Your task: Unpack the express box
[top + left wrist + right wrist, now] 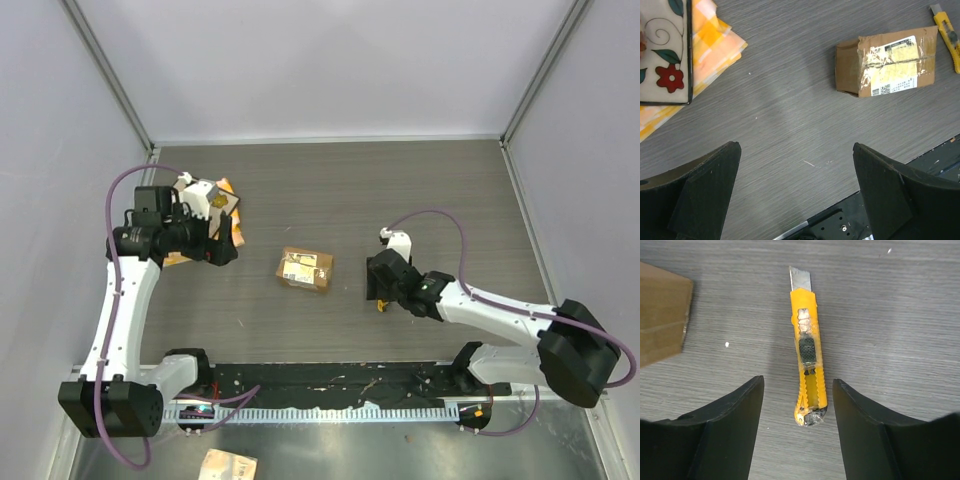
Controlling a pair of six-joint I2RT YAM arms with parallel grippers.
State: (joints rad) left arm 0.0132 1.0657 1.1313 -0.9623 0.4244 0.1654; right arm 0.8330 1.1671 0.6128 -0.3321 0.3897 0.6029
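From above, the express box [305, 269] sits in the middle of the table [400, 190], between both arms. Left wrist view: the left gripper [795, 195] is spread wide, holding nothing. Right wrist view: the right gripper [797, 387] is spread around the yellow knife [807, 347], not touching it.

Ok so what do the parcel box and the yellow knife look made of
Express box: matte brown cardboard, creased at the edges, with shiny wrinkled clear tape over a white paper label. Utility knife: probably plastic body, yellow and smooth, with a dull grey metal blade tip.
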